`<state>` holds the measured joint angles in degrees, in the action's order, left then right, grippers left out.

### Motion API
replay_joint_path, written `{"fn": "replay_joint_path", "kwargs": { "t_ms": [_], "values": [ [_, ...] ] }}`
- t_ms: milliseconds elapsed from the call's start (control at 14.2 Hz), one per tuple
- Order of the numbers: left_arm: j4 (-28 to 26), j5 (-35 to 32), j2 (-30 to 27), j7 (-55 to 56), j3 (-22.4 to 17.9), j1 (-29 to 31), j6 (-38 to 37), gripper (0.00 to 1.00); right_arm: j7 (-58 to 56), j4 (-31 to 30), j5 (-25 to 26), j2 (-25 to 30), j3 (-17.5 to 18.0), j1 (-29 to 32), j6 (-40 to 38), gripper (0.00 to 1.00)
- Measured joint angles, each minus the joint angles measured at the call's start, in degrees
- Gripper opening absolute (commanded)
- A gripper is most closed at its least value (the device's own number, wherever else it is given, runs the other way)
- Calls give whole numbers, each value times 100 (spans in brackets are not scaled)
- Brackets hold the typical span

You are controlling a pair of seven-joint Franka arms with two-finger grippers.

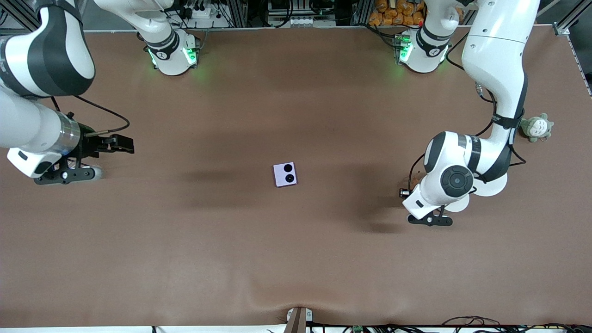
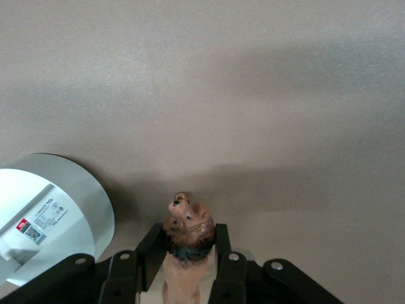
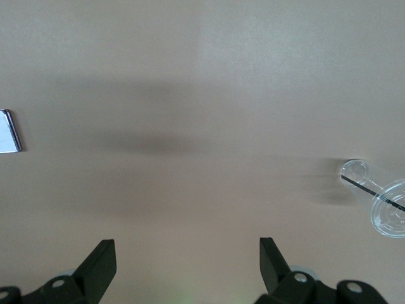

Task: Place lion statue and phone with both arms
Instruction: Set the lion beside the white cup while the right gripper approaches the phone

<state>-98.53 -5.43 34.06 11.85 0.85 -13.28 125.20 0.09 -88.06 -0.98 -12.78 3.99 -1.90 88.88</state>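
The lion statue (image 2: 187,231), a small brown-orange figurine, sits between the fingers of my left gripper (image 2: 188,239), which is shut on it. In the front view the left gripper (image 1: 407,192) is low over the table toward the left arm's end, and the wrist hides most of the lion. The pale-lavender phone (image 1: 285,174) lies flat at the table's middle, its two black circles up. One edge of it shows in the right wrist view (image 3: 7,131). My right gripper (image 1: 126,144) is open and empty (image 3: 186,253) toward the right arm's end.
Two white round discs (image 1: 491,186) lie beside the left gripper; one shows in the left wrist view (image 2: 54,212). A grey-green plush (image 1: 536,127) sits farther from the front camera, near the left arm. A clear cup lies near the right gripper.
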Motion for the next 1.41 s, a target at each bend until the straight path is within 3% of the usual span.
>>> {"fn": "replay_joint_path", "kwargs": {
  "t_ms": [353, 424, 495, 565, 1130, 1413],
  "values": [
    [-300, -131, -71, -1, 26, 160, 555, 0, -24, 119, -240, -414, 29, -210, 438, 100],
    [-335, -131, -89, -1, 26, 185, 595, 34, -8, 147, -241, -506, 32, -386, 538, 100],
    [-354, -131, -99, -1, 27, 204, 622, 83, 60, 162, -242, -588, 36, -559, 622, 100],
    [-356, -130, -100, 0, 29, 217, 628, 100, 173, 163, -243, -668, 38, -710, 718, 100],
    [-337, -131, -427, 1, 69, 425, 440, 100, 1647, 177, -241, -1591, 45, -1793, 2237, 100],
    [111, -131, -948, 1, 128, 381, -722, 100, 1727, 191, -240, -1976, 41, -2159, 2733, 100]
  ]
}}
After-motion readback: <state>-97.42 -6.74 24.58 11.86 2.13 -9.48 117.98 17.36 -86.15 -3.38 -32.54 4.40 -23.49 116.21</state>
